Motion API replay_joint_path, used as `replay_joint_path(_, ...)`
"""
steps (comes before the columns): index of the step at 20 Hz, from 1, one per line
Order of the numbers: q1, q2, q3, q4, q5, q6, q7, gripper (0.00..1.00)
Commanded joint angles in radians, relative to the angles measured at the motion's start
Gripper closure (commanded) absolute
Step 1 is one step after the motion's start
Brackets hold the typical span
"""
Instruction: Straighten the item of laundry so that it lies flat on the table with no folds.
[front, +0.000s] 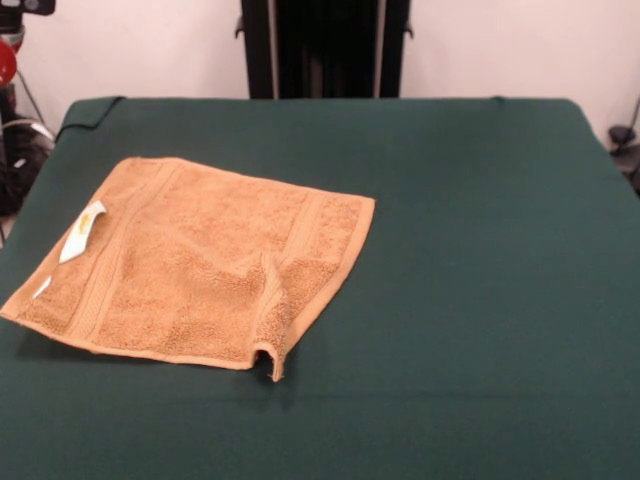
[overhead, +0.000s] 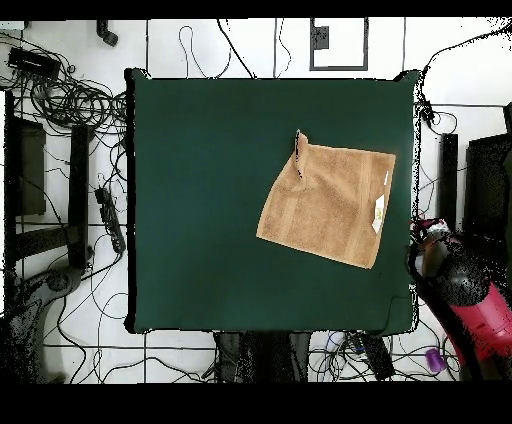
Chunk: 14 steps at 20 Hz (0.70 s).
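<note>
Only the overhead view showed the gripper, at the surface's right edge, open and raised, holding nothing. The red and black arm (overhead: 470, 305) appeared in the overhead view, drawn off past the right edge of the surface (overhead: 200, 200) and apart from the cloth.

On that dark green surface (front: 480, 250) lay the towel (front: 200, 265), orange-tan terry, well over on the left half in the front view, its left corner reaching close to the surface's left edge. In the overhead view the towel (overhead: 328, 203) sat on the right half, turned at a slant to the surface's edges, its right side near the right edge. It lay mostly spread out. A white care label (front: 82, 231) rested on its left border band in the front view; overhead the same label (overhead: 379, 212) showed at the towel's right side. One fold was left: at the near corner in the front view, a ridge rose from the middle of the towel and ran down to the raised corner (front: 272, 350), which curled up and stood off the surface. Overhead that lifted corner (overhead: 298, 150) showed at the towel's upper left, as a thin upright strip. All other corners lay flat
</note>
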Motion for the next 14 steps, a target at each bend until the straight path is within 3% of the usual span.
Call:
replay_joint_path(1,-0.074,-0.025,0.090,-0.048,-0.120,0.407,-0.140,0.00)
replay_joint_path(10,-0.103,-0.062,0.147,0.013,-0.199,0.363,-0.081,0.00)
replay_joint_path(14,-0.061,-0.082,0.121,0.039,-0.227,0.351,-0.026,0.00)
